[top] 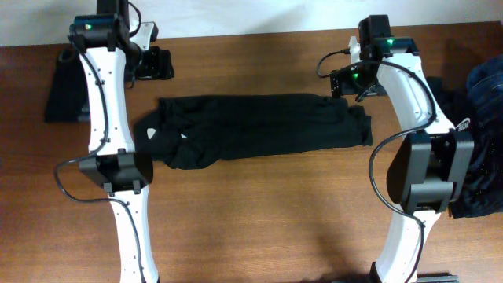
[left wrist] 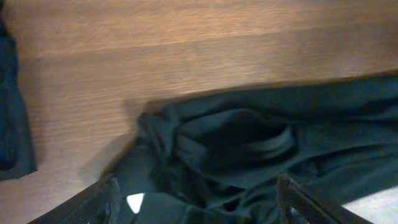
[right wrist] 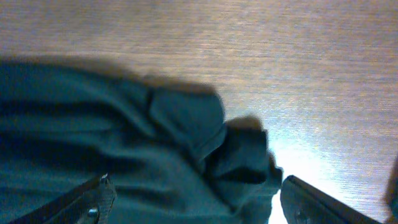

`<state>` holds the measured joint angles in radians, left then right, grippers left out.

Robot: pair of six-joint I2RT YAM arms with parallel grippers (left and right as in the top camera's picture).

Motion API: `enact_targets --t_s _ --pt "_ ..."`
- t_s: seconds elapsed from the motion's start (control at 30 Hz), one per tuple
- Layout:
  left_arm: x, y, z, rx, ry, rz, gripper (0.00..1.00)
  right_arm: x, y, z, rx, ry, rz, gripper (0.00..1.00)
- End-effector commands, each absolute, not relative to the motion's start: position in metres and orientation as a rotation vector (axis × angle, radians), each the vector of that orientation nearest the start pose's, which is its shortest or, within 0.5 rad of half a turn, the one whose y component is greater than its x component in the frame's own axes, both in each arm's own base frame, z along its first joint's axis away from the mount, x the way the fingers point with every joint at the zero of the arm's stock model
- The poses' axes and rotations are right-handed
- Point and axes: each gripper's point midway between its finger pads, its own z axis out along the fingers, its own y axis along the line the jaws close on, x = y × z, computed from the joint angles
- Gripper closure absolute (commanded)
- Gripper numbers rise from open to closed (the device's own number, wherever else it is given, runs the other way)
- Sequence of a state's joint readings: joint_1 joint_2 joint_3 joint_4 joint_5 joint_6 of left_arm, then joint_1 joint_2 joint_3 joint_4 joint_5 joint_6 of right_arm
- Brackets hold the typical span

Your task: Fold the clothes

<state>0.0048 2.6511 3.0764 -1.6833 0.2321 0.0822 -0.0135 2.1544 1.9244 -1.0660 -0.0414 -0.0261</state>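
The black shirt [top: 259,130] lies folded into a long band across the middle of the table, with a small white logo [top: 151,132] near its left end. My left gripper [top: 153,64] hovers just behind that left end, and my right gripper [top: 344,82] hovers just behind the right end. In the left wrist view the left gripper [left wrist: 199,208] is open, its fingers [left wrist: 102,199] spread over the bunched shirt [left wrist: 249,137] and the logo [left wrist: 135,201]. In the right wrist view the right gripper [right wrist: 199,205] is open above the rumpled shirt end [right wrist: 186,124]. Neither holds anything.
A dark garment [top: 63,86] lies at the far left of the table, also at the left edge of the left wrist view [left wrist: 12,124]. A pile of blue and dark clothes [top: 483,134] sits at the right edge. Bare wood [top: 259,220] lies in front of the shirt.
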Motion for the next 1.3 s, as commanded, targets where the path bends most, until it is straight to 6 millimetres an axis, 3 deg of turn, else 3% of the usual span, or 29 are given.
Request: enact_targets --t_s 0.0,0.17,0.3,0.37,0.4,0.47,0.63,0.93,1.27 --pt "0.521 -0.070 0.172 0.245 2.784 -0.356 0.20 0.480 0.015 0.107 -0.031 2.856 0.194 0.11" --pt "0.516 -0.103 0.146 0.335 2.846 -0.361 0.21 0.479 0.018 0.090 -0.035 2.865 0.219 0.25" --pt "0.525 -0.113 0.120 0.366 2.861 -0.316 0.32 0.478 0.020 0.066 -0.044 2.866 0.231 0.66" --pt "0.527 -0.115 0.107 0.370 2.874 -0.322 0.48 0.473 0.023 0.056 -0.068 2.876 0.255 0.92" --pt "0.528 -0.116 0.101 0.370 2.883 -0.323 0.60 0.471 0.023 0.051 -0.067 2.884 0.257 0.96" --pt "0.526 -0.115 0.090 0.370 2.906 -0.324 0.83 0.465 0.023 0.043 -0.066 2.902 0.259 0.96" --pt "0.523 -0.115 0.063 0.369 2.949 -0.329 0.99 0.455 0.023 0.023 -0.062 2.926 0.262 0.96" --pt "0.524 -0.124 0.057 0.375 2.941 -0.405 0.99 0.430 0.025 -0.021 -0.058 2.954 0.279 0.96" --pt "0.523 -0.122 0.054 0.374 2.951 -0.392 0.99 0.427 0.033 -0.026 -0.064 2.942 0.342 0.96"
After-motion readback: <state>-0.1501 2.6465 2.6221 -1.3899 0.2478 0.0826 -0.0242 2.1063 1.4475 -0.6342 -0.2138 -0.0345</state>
